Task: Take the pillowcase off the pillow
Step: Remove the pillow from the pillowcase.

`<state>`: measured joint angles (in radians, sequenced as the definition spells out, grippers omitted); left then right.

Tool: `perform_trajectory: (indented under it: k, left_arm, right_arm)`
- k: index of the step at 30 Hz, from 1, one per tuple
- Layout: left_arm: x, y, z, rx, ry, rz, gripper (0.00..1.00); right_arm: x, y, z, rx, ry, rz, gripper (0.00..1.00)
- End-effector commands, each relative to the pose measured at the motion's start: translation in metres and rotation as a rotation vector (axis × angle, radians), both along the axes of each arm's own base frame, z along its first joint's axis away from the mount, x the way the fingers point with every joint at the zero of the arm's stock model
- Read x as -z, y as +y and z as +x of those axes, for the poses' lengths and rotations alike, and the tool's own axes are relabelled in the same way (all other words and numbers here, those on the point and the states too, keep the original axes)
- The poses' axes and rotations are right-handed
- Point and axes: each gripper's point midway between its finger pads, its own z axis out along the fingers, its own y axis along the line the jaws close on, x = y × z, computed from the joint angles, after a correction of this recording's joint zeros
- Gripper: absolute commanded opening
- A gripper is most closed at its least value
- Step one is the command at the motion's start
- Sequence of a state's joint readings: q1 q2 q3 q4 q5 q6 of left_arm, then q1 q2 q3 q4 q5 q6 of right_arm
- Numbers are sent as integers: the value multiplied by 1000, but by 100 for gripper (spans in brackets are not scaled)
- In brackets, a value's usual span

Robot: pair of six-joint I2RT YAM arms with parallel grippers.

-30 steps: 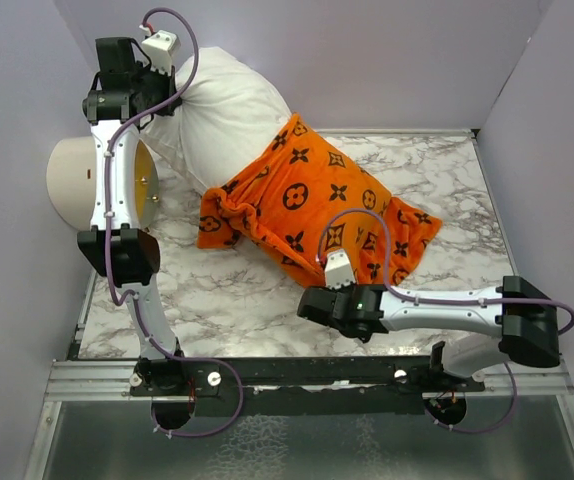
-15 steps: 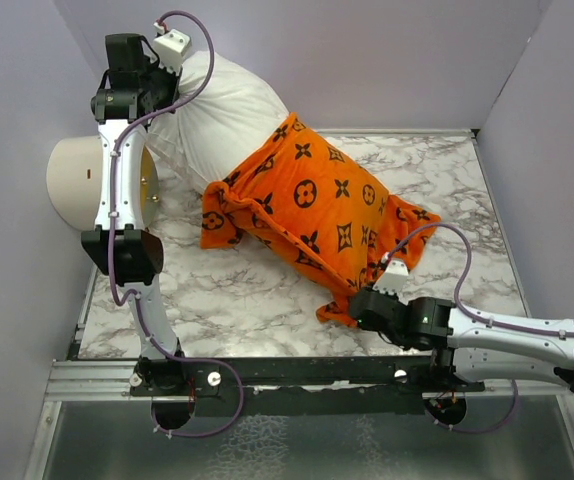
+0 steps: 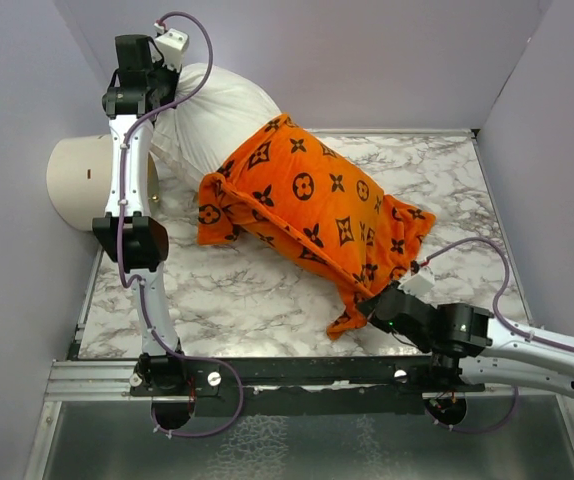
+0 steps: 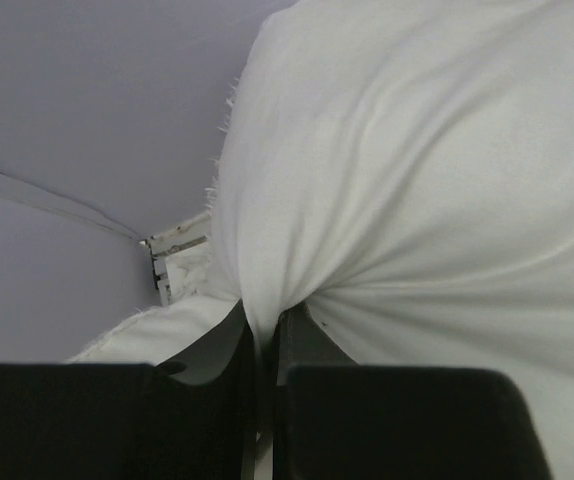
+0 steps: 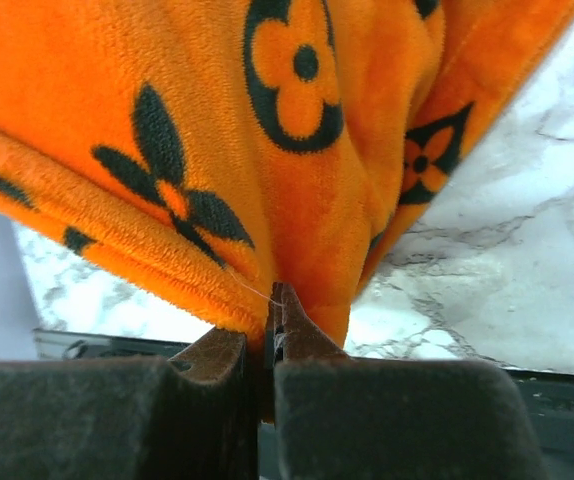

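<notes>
Top external view: the pillowcase (image 3: 317, 215) is roughly half off, right jaws clenched on its corner by the bench's (image 3: 247, 290) near edge; left jaws pinch the bared pillow (image 3: 217, 110) far-left.

Robot lab test cell. I work boxed in by plain pale lilac wall panels (image 3: 387, 60), on white grey-veined marble-pattern tabletop (image 3: 257, 300); my bases (image 3: 165, 376) bolt to a black rail (image 3: 87, 380); purple cables (image 3: 467, 241) loop off my arms (image 3: 117, 175).

Plush pillowcase (image 3: 312, 205), smooth cloth pillow (image 3: 217, 115)
</notes>
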<state>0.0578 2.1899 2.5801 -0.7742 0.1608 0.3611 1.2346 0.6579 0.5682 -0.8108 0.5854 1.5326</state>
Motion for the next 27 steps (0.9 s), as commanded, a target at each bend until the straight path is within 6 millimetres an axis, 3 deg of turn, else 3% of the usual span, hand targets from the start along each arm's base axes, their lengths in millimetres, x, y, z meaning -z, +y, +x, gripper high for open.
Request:
perform_trajectory:
  k: [1,3,4,5,6,8,11,14,17,20,22,24,27]
  left_arm:
    - [-180,83,-4,-318,-611,-32,0]
    - [-188,80,-6,-305,-630,-55,0]
    - [-189,72,-6,-267,-622,-76,0]
    - [-188,63,-8,-226,-608,-94,0]
    - [-186,51,-11,-179,-588,-107,0]
    - [-181,27,-20,-85,-544,-155,0]
    - [-174,3,-32,-10,-502,-203,0]
    - [-174,-8,-42,28,-478,-212,0]
    - [-184,-9,-48,32,-491,-196,0]
    - [-190,-8,-54,33,-504,-180,0]
    - [-193,-9,-57,37,-508,-170,0]
    - [-196,-8,-61,36,-516,-153,0]
    - [-199,-5,-65,31,-532,-128,0]
  right_arm:
    - [51,-54,-31,-27,187,-345,1]
    - [37,-50,-26,-85,141,-376,2]
    - [28,-47,-22,-123,102,-398,18]
    - [15,-45,-17,-149,58,-414,45]
    - [-2,-43,-9,-181,-3,-443,55]
    - [-39,-26,11,-263,-153,-491,61]
    - [-79,23,38,-431,-351,-595,70]
    - [-85,76,56,-560,-393,-707,81]
    - [-69,114,70,-653,-369,-823,88]
    - [-46,139,82,-705,-361,-902,91]
    - [-29,140,90,-703,-338,-984,89]
    - [-21,138,94,-699,-318,-1026,78]
    - [-17,137,92,-708,-306,-1029,53]
